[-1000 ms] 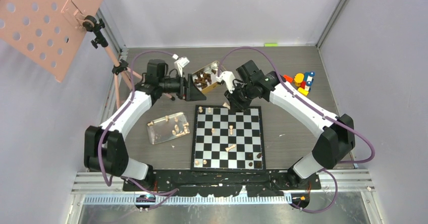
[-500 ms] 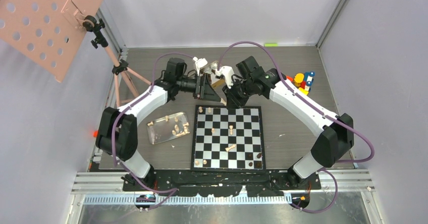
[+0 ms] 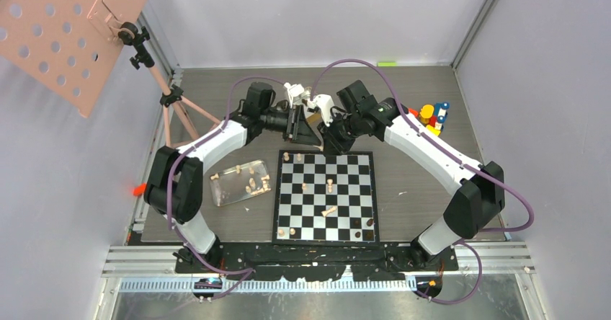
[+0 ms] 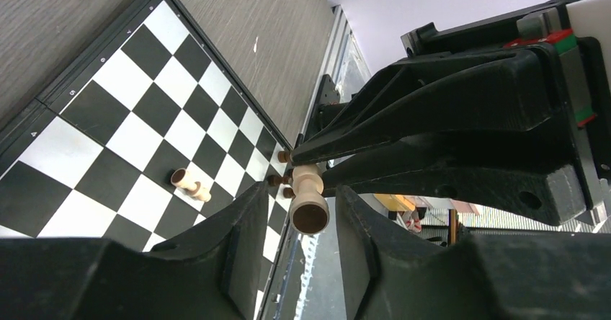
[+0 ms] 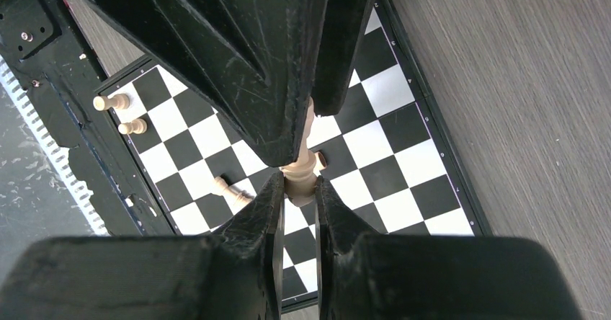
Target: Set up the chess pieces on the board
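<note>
Above the far edge of the board [image 3: 346, 190], my two grippers meet tip to tip. My right gripper [image 5: 299, 183] is shut on one end of a pale chess piece [image 5: 300, 178]. In the left wrist view the piece [image 4: 310, 203] shows its round base. My left gripper [image 4: 301, 223] is open around that base, with a narrow gap on each side. The right gripper's fingers [image 4: 375, 129] hold its far end. From above, the left gripper [image 3: 306, 129] and right gripper [image 3: 330, 138] hide all but a bit of the piece. Several pale and dark chess pieces stand on the board, and one pale piece [image 3: 328, 210] lies flat.
A clear tray [image 3: 229, 190] with loose pale pieces lies left of the board. Colourful toy blocks [image 3: 431, 116] sit at the back right. A tripod [image 3: 173, 107] carrying a pink perforated panel [image 3: 72, 24] stands at the back left. Grey walls close in three sides.
My left arm has swung right to the right gripper, and its jaws have narrowed around the pale piece's base. The right arm has barely moved and still holds the piece.
</note>
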`<state>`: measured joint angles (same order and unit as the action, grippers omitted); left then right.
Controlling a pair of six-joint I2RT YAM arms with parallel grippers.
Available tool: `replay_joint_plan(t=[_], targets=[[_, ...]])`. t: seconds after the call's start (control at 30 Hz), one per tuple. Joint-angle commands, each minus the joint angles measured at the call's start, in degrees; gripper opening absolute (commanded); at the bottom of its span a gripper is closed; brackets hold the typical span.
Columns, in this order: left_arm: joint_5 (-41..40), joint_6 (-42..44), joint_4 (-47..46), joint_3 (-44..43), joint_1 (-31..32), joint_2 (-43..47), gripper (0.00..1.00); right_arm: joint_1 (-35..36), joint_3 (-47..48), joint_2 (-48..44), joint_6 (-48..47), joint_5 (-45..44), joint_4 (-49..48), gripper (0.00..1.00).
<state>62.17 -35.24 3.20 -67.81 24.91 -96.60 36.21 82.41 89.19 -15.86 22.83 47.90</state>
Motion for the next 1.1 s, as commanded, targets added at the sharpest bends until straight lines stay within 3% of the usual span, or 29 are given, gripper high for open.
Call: replay_joint_plan(t=[0.0,0.13,0.23,0.3,0.5,0.57,0.67,0.8,1.07], targets=[[1.49,-0.53,-1.63,-2.37,0.32,-0.28,0.39,0.18,1.7,-0.21,0.26,0.33,-1.63,0.02],[1.88,-0.4,-1.54,-2.24,0.32,-0.26,0.23,0.13,1.84,-0.21,0.44,-0.24,-1.76,0.05],[2.16,-0.31,-1.85,-1.96,0.03,0.36,0.06,-0.25,1.65,-0.74,1.13,-0.85,-1.9,0.19],[2.58,-1.17,-3.74,-1.02,-0.54,1.29,0.0,-1.17,0.94,-1.74,2.04,-0.41,-2.71,0.29],[3.76,-12.29,-22.46,3.79,-3.86,2.99,0.0,-9.26,-2.19,-5.79,7.0,12.72,-5.53,0.59],[3.93,-17.23,-31.13,5.31,-4.52,2.79,0.0,-12.5,-4.05,-7.22,10.45,18.54,-8.17,0.64],[3.8,-25.02,-42.44,7.52,-4.69,2.22,0.0,-16.87,-8.63,-9.06,17.01,27.1,-16.09,0.65],[2.86,-31.8,-53.26,9.99,-4.56,1.41,0.0,-19.67,-14.46,-9.26,33.17,34.8,-30.34,0.66],[0.93,-29.05,-57.52,14.02,-2.84,4.25,0.0,-20.46,-21.15,-4.4,58.44,40.2,-59.67,0.66]])
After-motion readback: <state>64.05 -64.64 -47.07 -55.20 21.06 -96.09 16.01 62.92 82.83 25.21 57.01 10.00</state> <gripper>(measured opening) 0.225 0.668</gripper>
